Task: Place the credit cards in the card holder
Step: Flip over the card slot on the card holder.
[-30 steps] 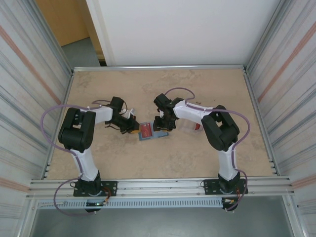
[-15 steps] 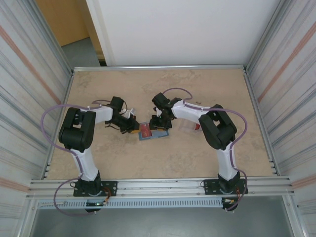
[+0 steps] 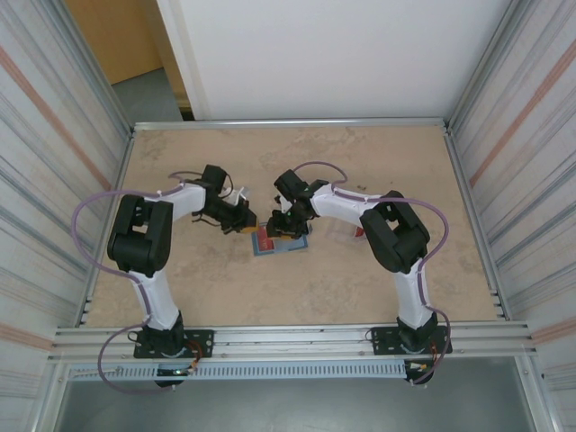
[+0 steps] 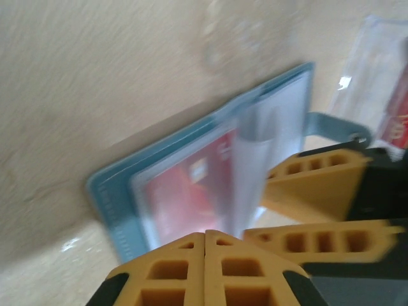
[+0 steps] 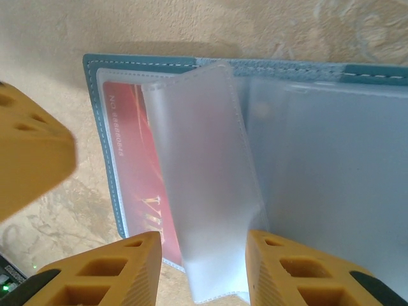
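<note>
Card holder (image 5: 146,62) lies open and flat near the middle of the table (image 3: 360,162). One red credit card (image 5: 131,166) is tucked in the pocket on its left half. Right hand (image 5: 204,271) is spread, one finger either side of a raised clear sleeve (image 5: 204,159). Left hand (image 4: 204,271), fingers pressed together and gripping nothing, sits just beside the holder's edge.

card holder (image 5: 331,166) cropped, red card (image 5: 131,159) — half veiled

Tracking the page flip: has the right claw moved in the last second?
Yes: the right claw has shifted left over the card holder, which lies unmoved.
</note>
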Available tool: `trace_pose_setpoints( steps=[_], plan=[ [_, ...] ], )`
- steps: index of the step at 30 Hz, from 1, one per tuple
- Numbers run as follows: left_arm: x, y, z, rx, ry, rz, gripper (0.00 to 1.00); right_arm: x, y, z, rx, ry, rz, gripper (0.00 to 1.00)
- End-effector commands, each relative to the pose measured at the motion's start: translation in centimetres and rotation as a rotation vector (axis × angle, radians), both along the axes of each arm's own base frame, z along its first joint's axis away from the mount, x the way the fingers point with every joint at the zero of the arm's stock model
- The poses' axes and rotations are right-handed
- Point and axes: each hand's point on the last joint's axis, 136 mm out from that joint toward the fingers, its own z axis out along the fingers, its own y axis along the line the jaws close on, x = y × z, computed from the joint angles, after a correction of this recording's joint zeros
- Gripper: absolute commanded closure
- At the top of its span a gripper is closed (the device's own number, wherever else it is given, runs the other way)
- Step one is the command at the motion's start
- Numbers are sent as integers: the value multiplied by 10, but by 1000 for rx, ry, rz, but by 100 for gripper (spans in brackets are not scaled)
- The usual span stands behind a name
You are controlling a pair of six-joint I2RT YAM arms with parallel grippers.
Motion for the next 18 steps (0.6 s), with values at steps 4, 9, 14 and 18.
trace_pose_setpoints(
  steps=[4, 9, 14, 18],
  plan=[
    [13, -17, 23, -86, 13, -50, 100, -2, 5, -7, -3, 26, 1, 62],
    [13, -31, 9, -75, 49, -95, 100, -1, 5, -5, -4, 16, 2, 62],
    [12, -40, -2, -48, 60, -143, 100, -2, 7, -4, -6, 10, 8, 62],
    [13, -41, -5, -38, 59, -151, 100, -2, 6, -6, -11, 12, 8, 62]
  ],
)
